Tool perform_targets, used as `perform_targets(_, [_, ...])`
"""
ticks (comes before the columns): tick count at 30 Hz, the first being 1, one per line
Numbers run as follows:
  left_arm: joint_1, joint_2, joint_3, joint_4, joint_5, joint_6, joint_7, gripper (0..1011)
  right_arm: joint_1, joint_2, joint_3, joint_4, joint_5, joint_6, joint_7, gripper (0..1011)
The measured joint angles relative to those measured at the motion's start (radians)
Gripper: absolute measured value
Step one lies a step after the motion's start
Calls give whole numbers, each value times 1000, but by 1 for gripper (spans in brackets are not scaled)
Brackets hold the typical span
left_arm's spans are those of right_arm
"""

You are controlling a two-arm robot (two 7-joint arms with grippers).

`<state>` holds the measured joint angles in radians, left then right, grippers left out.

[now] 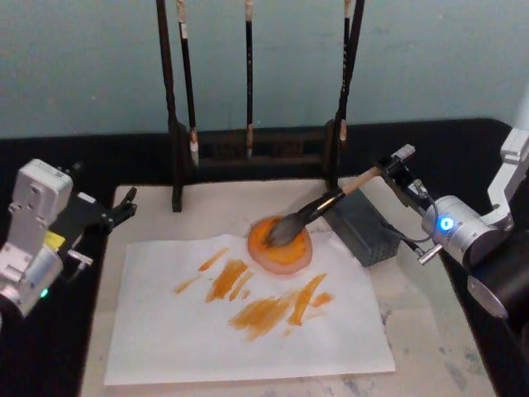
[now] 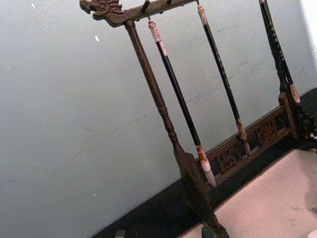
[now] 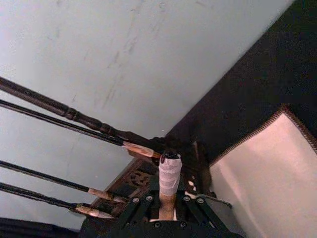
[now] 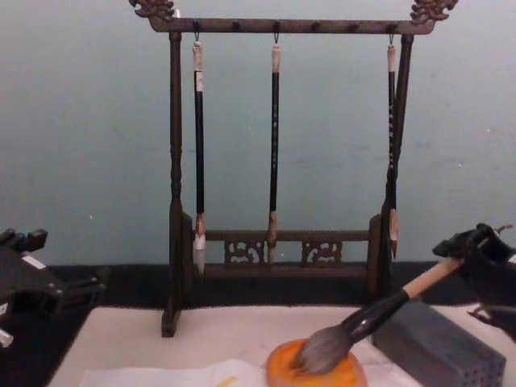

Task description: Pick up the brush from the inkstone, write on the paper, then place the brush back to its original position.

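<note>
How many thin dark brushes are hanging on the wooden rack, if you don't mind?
3: one thin dark brush beside the left post of the rack, one at centre, one by the right post.

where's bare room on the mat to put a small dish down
Bare mat lies right of the paper, in front of the grey block. A strip between rack and paper is bare too. It is crowded around the inkstone, where the right gripper holds the brush.

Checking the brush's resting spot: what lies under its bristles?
The brush bristles rest on the orange inkstone, held by the right tool. The dish surface beneath them is hidden.
</note>
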<state>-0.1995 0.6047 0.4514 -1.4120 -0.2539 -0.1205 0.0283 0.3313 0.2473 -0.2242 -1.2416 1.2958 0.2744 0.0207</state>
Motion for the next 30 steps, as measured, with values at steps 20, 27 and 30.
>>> perform_targets(20, [0,0,0,0,0,0,0,1001,0,12,-13,-3,23,-8,-22,174])
perform_targets(27, [0,0,0,0,0,0,0,1001,-1,12,-12,-3,23,-7,-21,303])
perform_targets(30, [0,0,0,0,0,0,0,1001,-1,12,-12,-3,23,-7,-21,411])
